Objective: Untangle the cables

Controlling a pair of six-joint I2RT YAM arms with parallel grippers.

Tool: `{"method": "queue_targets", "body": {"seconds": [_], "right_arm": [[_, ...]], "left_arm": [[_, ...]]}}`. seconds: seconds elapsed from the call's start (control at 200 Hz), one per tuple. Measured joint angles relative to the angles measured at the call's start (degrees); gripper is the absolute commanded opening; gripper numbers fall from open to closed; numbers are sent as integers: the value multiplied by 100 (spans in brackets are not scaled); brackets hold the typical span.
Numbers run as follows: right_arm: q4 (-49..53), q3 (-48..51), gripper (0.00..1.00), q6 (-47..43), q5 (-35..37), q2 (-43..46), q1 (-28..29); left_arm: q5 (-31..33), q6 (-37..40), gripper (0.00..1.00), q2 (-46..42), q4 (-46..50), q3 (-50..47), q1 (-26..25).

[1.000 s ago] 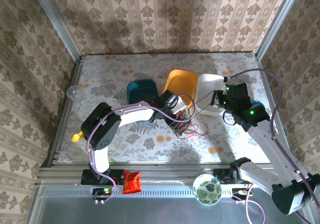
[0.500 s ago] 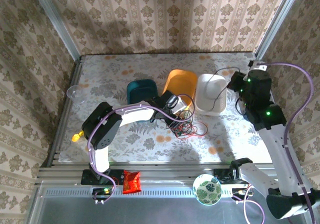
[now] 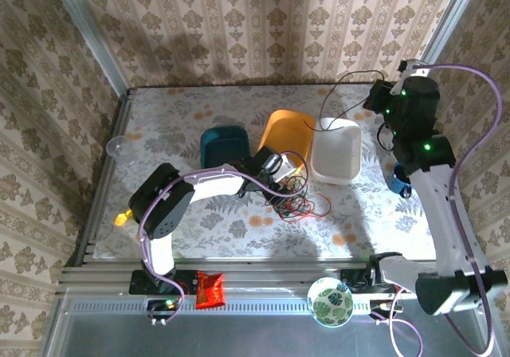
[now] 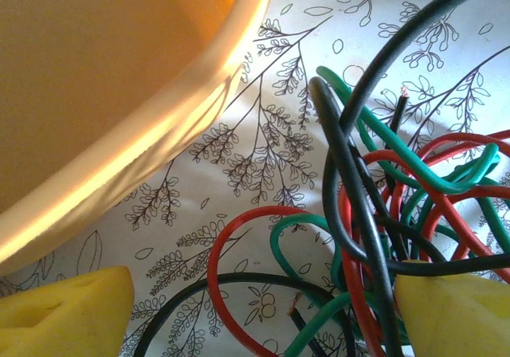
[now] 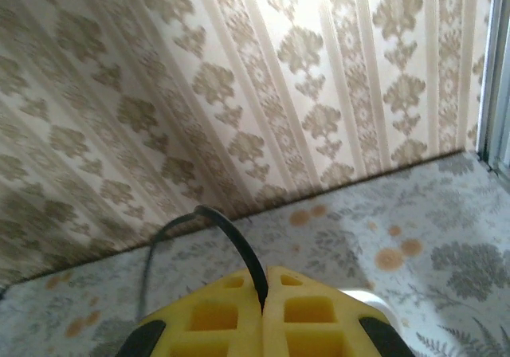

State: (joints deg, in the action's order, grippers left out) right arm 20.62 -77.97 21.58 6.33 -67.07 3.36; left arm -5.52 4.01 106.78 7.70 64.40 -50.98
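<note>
A tangle of red, green and black cables (image 3: 300,198) lies on the table in front of the orange bin. In the left wrist view, a red loop (image 4: 219,245), a green cable (image 4: 398,154) and a black cable (image 4: 343,174) cross over each other. My left gripper (image 3: 283,186) (image 4: 263,325) is open low over the tangle, with loops lying between its yellow fingertips (image 4: 64,313). My right gripper (image 3: 374,98) (image 5: 263,297) is raised at the back right, shut on one black cable (image 5: 231,241). That cable (image 3: 343,82) arcs from it down over the white bin, clear of the tangle.
A teal bin (image 3: 225,146), an orange bin (image 3: 288,134) (image 4: 96,70) and a white bin (image 3: 336,151) stand in a row mid-table. A clear cup (image 3: 116,146) is at the left edge, a blue object (image 3: 398,180) at the right. A red packet (image 3: 210,289) and a patterned bowl (image 3: 330,301) rest on the front rail.
My right arm has lifted and swung toward the back right, drawing the black cable up out of the pile. My left gripper has opened wider over the tangle.
</note>
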Motion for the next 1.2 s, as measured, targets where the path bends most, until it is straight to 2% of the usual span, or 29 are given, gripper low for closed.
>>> {"method": "queue_targets", "body": {"seconds": [0.185, 0.52, 0.705, 0.945, 1.2], "right_arm": [[-94, 597, 0, 122, -96, -459, -186], [-118, 1526, 0, 293, -83, -566, -299], [-103, 2070, 0, 393, -570, -769, -229], [232, 2184, 0, 374, -1119, -1233, 149], [686, 2122, 0, 372, -1346, -1808, 175]], "left_arm": [[50, 0, 88, -44, -55, -68, 0], [87, 0, 90, -50, -70, -70, -4], [131, -17, 90, -50, -90, -70, -39], [170, -22, 91, -50, -105, -70, -76], [179, -22, 92, -50, -105, -70, -76]]}}
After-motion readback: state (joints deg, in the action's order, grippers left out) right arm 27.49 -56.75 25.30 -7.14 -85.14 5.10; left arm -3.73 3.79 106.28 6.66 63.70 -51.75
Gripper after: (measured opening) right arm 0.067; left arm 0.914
